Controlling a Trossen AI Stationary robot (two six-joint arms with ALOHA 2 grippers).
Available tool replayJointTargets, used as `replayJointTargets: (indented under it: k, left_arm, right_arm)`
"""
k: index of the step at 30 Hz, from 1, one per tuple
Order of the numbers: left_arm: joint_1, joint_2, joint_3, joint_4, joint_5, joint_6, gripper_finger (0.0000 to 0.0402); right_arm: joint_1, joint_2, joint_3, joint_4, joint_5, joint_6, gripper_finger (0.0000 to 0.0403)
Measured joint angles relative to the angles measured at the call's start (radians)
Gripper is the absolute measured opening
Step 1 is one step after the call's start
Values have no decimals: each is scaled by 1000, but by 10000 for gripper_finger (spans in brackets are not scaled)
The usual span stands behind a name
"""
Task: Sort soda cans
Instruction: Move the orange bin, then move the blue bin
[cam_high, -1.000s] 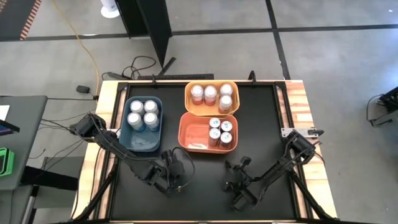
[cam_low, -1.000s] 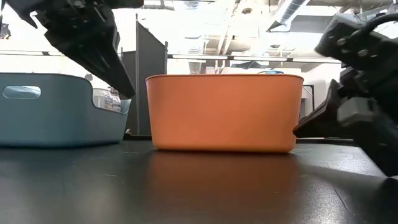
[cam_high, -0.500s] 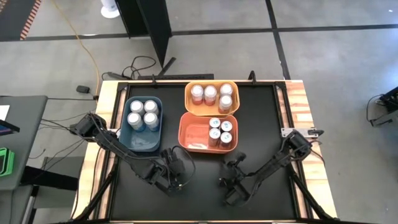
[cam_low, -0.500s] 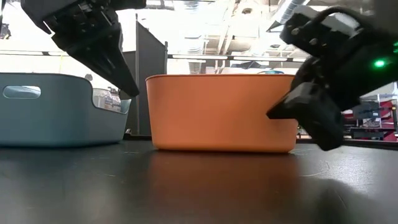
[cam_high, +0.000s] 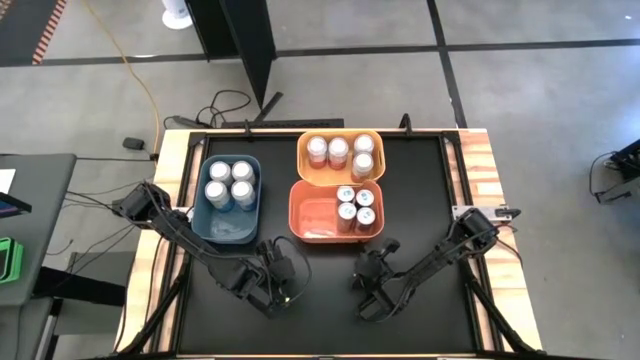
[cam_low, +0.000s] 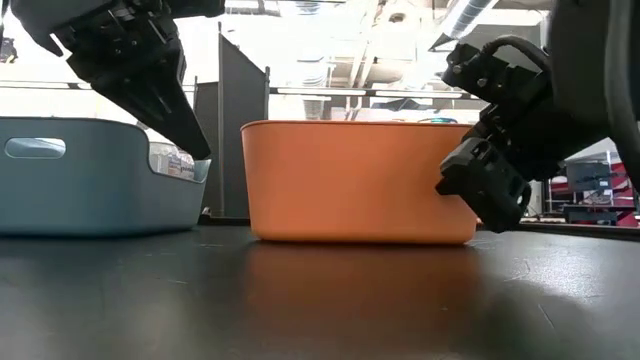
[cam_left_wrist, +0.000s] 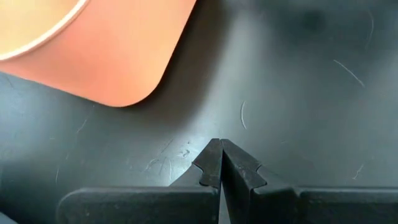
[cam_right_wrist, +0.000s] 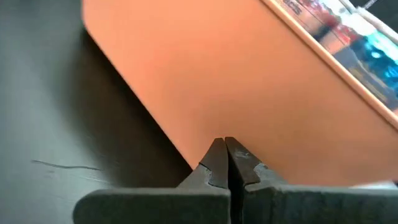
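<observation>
Pressing closed, empty fingertips against the orange bin's (cam_high: 335, 230) near wall, the right gripper (cam_right_wrist: 225, 151) appears placed to nudge it. Soda cans (cam_high: 352, 207) sit grouped by kind in three bins; the left gripper (cam_left_wrist: 221, 152), closed and empty, waits over bare table.

Just ahead of the dark right gripper (cam_right_wrist: 225, 149) stands the orange bin (cam_high: 312, 211), its cans (cam_high: 352, 208) silver-topped with blue labels. Beyond it, the yellow bin (cam_high: 303, 170) holds pinkish silver-topped cans (cam_high: 339, 150). Ahead of the black left gripper (cam_left_wrist: 221, 154), over the black table (cam_high: 320, 310), the blue bin (cam_high: 228, 230) holds silver-white cans (cam_high: 229, 183).
</observation>
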Motion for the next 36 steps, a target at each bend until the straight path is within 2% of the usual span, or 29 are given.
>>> replayJointTargets:
  k: [5, 10, 18, 22, 29, 36]
  left_arm:
    - [0, 0, 0, -1, 0, -2, 0]
    - [0, 0, 0, -4, 0, -3, 0]
    - [-26, -65, -1, -9, -61, 24, 0]
    - [-33, -137, 0, -44, -42, 87, 0]
    - [-32, -224, 120, -351, 55, 106, 0]
    - [-32, -226, 270, -724, 271, 62, 0]
  right_arm:
    - [-1, 0, 0, -112, -45, 122, 4]
    - [26, 0, -1, -122, -47, 132, 4]
    - [128, 0, -1, -115, -30, 58, 4]
    - [176, 0, 19, -119, -4, -34, 4]
    - [219, 0, 75, -135, 76, -193, 4]
    - [217, 0, 106, -202, 93, -217, 4]
